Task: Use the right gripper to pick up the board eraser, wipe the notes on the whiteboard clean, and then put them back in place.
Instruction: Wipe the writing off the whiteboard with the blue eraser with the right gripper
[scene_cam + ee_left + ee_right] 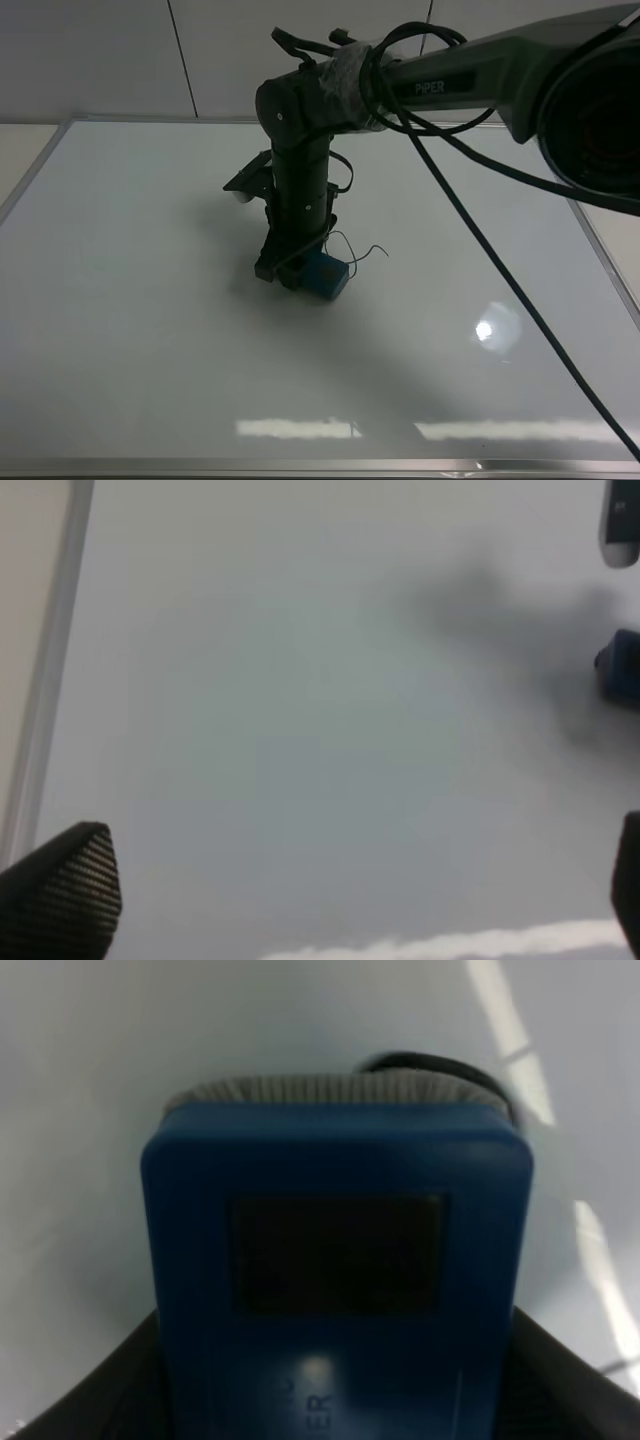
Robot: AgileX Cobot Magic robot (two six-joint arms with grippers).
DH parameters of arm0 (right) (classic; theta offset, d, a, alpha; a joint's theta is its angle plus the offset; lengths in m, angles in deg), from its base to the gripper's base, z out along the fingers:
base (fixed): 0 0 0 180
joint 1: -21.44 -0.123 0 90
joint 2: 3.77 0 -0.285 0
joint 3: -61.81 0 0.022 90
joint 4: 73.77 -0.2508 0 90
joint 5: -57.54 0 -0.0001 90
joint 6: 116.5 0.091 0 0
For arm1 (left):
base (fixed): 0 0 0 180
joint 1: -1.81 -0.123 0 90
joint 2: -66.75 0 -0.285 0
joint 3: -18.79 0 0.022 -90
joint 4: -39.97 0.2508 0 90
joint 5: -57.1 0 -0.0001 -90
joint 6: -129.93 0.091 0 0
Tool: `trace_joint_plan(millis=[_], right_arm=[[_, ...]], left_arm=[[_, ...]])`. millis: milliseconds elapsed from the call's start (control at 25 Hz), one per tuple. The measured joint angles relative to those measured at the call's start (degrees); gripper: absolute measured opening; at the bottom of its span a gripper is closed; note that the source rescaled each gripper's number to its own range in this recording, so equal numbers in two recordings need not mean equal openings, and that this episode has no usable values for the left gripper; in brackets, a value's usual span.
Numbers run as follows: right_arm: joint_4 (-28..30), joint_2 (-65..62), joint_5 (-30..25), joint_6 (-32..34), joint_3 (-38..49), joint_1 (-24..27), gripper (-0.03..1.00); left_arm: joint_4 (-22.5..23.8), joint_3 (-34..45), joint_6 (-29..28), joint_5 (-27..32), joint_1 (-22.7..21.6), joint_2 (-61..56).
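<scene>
My right gripper (300, 272) reaches to the middle of the whiteboard (120, 300) and is shut on the teal-blue board eraser (326, 274), which rests on the board's surface. In the right wrist view the eraser (335, 1260) fills the frame between my fingers (575, 1385), felt edge against the board. A remaining bit of the notes (362, 253), a thin black squiggle, lies just right of the eraser; a dark curve of it shows in the right wrist view (440, 1068). My left gripper (330, 920) hovers open over bare board, fingertips (65, 885) apart.
The board's silver frame runs along the left (45, 680) and the front edge (300, 466). The right arm's black cable (480, 240) trails over the right half of the board. The eraser also shows blurred at the left wrist view's edge (622, 668).
</scene>
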Motion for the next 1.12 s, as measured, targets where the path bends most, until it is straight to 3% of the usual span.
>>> trace_joint_plan(millis=[640, 1120], right_arm=[[3.7, 0.0, -2.4, 2.6, -0.2, 13.8, 0.00], [5.5, 0.0, -2.5, 3.0, -0.2, 13.9, 0.00]], left_arm=[[0.0, 0.0, 0.0, 0.0, 0.0, 0.0], [0.0, 0.0, 0.0, 0.0, 0.0, 0.0]])
